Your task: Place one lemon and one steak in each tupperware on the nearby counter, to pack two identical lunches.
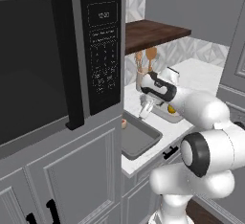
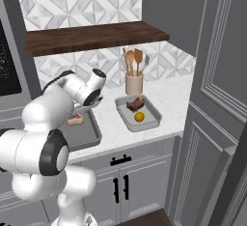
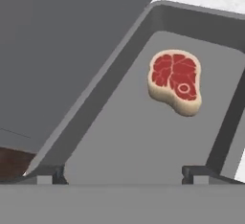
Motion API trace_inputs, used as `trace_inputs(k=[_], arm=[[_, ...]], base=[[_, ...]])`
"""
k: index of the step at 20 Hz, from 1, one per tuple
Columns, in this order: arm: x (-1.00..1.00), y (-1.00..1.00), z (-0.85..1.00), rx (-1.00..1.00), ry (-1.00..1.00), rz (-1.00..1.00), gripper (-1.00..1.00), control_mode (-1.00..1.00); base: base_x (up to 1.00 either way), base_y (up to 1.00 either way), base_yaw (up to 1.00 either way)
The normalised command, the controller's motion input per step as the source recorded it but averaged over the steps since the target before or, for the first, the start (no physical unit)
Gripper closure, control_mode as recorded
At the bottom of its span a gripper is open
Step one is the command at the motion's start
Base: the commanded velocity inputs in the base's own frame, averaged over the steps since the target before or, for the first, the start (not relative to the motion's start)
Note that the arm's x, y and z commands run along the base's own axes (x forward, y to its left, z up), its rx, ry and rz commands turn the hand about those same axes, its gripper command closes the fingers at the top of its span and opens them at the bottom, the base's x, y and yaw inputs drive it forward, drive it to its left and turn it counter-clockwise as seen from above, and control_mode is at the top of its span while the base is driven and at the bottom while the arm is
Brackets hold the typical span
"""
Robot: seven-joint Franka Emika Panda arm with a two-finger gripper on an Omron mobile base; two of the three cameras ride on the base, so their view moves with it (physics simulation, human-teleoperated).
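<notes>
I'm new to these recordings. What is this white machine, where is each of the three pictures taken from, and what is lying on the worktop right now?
The white machine is a robot arm on a driving base in a simulated kitchen. Two pictures come from cameras on the base, behind the arm to its left and right. The third looks along the tool from the hand itself.

On the white counter lie two grey tupperware trays. The one under the arm holds a single raw steak. The other tray holds a steak and a lemon. A jar of wooden utensils stands behind it, below a dark wooden shelf.

The tool is open and holds nothing; it hangs above the first tray.
</notes>
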Motion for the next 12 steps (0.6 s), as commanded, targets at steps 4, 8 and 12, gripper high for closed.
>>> trace_inputs(k=[4, 8, 12], arm=[[-0.66, -0.45, 0.66, -0.01, 0.31, -0.3, -1.0, -1.0], [-0.65, -0.51, 0.63, 0.0, 0.23, -0.37, -1.0, -1.0], [-0.86, -0.5, 0.55, -0.01, 0.11, -0.4, -1.0, -1.0]], base=[[0.0, 0.0, 0.0], [0.0, 0.0, 0.0], [0.0, 0.0, 0.0]])
